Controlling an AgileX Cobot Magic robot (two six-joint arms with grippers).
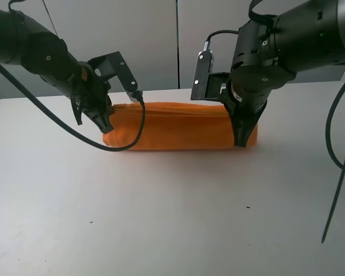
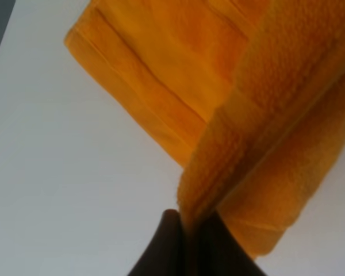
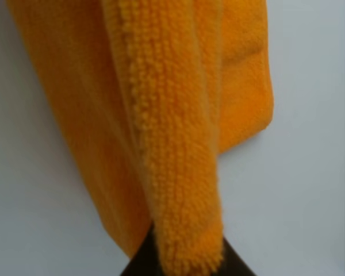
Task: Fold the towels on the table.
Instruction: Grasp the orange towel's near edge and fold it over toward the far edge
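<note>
orange terry towel (image 1: 178, 133) lies toward the far side of the white table (image 1: 161, 218), bunched into a long band with its upper layer raised along the back edge. left gripper (image 1: 103, 122) is clamped shut on the towel's left end, and the right gripper (image 1: 241, 140) is pinched shut on its right end. each wrist view shows dark fingertips (image 2: 164, 247) with a hem of cloth squeezed between them and the rest of the towel resting on the table beyond.

the step in hand looks like carrying the held edge over to make a fold. to do it well, both ends should travel together at one height and pace so the edge runs taut and straight. the edge should then land flush on the opposite edge before either grip lets go. a sagging middle or one end leading would likely leave a skewed crease.

left arm reaches in from the left, wrist tipped so the fingers point down and inward. right arm comes in from the upper right, wrist tipped too, fingers pointing down at a slant, well above the tabletop.
</note>
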